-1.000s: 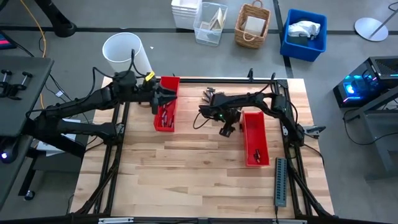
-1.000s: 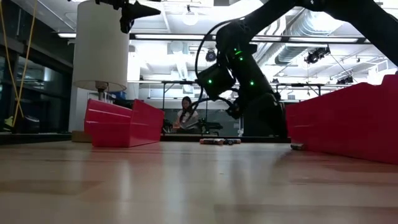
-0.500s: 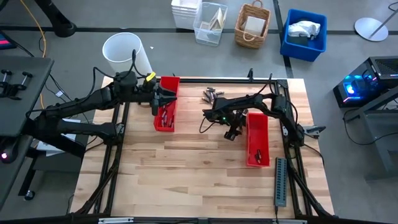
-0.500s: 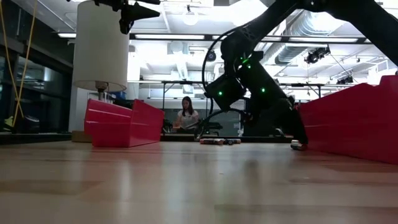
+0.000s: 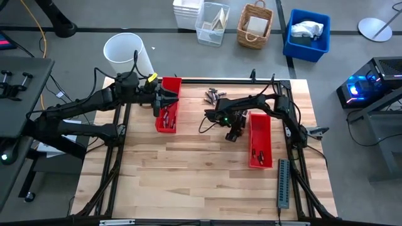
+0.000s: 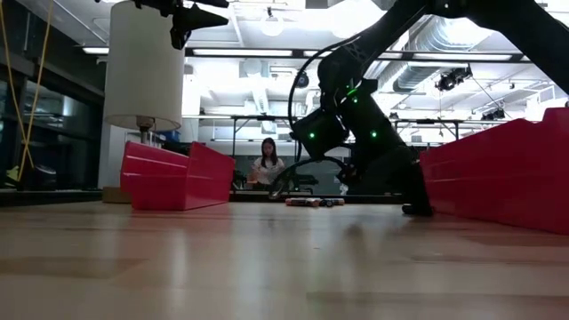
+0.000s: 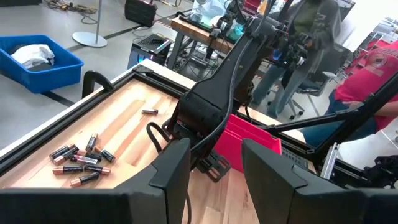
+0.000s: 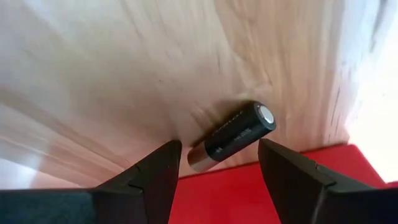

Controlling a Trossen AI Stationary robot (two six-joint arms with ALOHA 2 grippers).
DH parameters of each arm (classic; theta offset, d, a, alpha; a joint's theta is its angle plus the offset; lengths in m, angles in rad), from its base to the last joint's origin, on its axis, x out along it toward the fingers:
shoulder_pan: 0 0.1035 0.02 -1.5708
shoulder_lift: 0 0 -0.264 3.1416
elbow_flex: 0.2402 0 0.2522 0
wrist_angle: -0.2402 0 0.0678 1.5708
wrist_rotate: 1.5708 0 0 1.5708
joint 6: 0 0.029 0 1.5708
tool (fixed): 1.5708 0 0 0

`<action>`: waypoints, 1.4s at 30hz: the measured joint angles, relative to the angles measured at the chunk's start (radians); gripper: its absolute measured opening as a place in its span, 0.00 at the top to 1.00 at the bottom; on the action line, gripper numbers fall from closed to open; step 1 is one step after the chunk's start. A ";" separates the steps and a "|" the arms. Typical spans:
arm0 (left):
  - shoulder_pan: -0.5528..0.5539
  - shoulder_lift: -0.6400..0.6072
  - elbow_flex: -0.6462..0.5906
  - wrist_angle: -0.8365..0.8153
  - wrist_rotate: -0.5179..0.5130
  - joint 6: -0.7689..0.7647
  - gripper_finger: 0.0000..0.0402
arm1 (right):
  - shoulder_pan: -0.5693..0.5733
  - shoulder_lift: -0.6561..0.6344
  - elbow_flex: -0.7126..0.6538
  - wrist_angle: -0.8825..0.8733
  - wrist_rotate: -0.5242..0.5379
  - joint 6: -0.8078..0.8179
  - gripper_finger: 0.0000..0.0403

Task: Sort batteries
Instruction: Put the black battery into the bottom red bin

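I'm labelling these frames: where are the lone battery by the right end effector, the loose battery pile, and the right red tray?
lone battery (image 8: pixel 231 137), right wrist view, middle of its dark body
battery pile (image 7: pixel 81 163), left wrist view, centre of the cluster
right red tray (image 5: pixel 266 143), high view, its outer wall

On the pale wooden table, the left red plastic tray sits far-left and the right red plastic tray right of centre. A cluster of small cylindrical batteries lies between them at the far edge. A long grey ridged strip lies near-right.
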 joint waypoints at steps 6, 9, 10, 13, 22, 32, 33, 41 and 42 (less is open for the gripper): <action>0.000 0.000 0.000 -0.002 0.000 -0.004 0.66 | 0.001 -0.003 -0.001 0.036 -0.018 -0.086 0.49; 0.000 0.000 0.000 -0.002 0.000 -0.008 0.66 | 0.000 -0.004 -0.001 0.045 -0.023 -0.109 0.58; 0.000 0.000 0.000 -0.002 0.000 -0.008 0.66 | 0.000 -0.004 0.000 0.047 -0.023 -0.113 0.63; 0.000 0.000 0.000 -0.002 0.000 -0.008 0.66 | 0.000 -0.005 0.001 0.054 -0.026 -0.117 0.83; 0.009 0.000 0.000 0.021 0.000 -0.008 0.66 | 0.009 -0.102 0.096 0.006 -0.040 -0.156 0.92; 0.073 0.000 0.000 0.039 -0.002 -0.008 0.66 | -0.081 -0.502 0.020 -0.004 0.034 0.169 0.92; 0.079 0.000 0.000 0.039 -0.002 -0.008 0.66 | -0.081 -0.546 -0.021 -0.003 0.038 0.209 0.92; 0.127 0.000 0.000 0.055 -0.001 -0.008 0.66 | -0.024 -0.878 -0.373 0.014 0.016 0.601 0.92; 0.131 0.000 0.000 0.066 -0.001 -0.008 0.66 | -0.010 -0.912 -0.410 0.014 0.005 0.650 0.92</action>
